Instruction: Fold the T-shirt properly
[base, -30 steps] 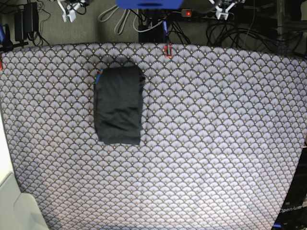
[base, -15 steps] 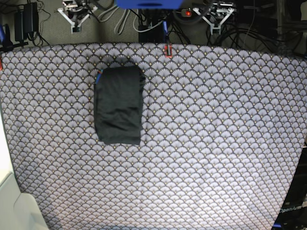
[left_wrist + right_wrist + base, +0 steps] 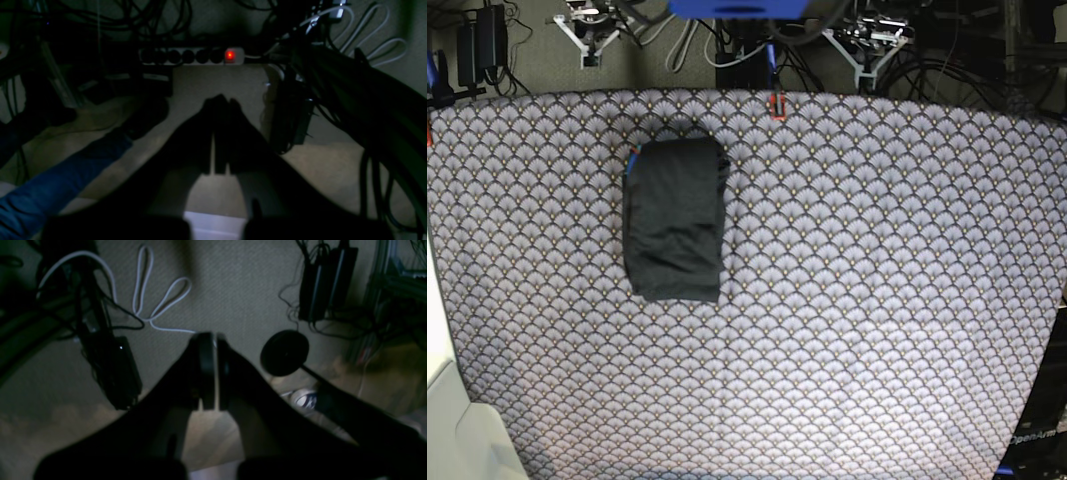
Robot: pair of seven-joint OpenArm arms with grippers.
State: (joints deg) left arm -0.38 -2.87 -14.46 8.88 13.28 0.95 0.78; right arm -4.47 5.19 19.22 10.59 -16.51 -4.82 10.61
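Scallop-patterned cloth (image 3: 847, 300), T-shirt (image 3: 675, 220) folded into neat dark rectangle

Folded T-shirt (image 3: 674, 219) (dark) on patterned cloth (image 3: 877, 300)

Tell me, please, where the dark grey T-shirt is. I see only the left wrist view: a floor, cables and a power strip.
Observer: The dark charcoal-grey T-shirt lies folded into a compact rectangle on the scallop-patterned lilac-grey cloth, in the upper left of the base view.
Operator: Is any arm near it?
Observer: No. The left arm and the right arm are both beyond the cloth's far edge, and neither touches the shirt.
Operator: Does the right arm hold something?
Observer: No. In the right wrist view its jaws stand together over the floor, with nothing between them.
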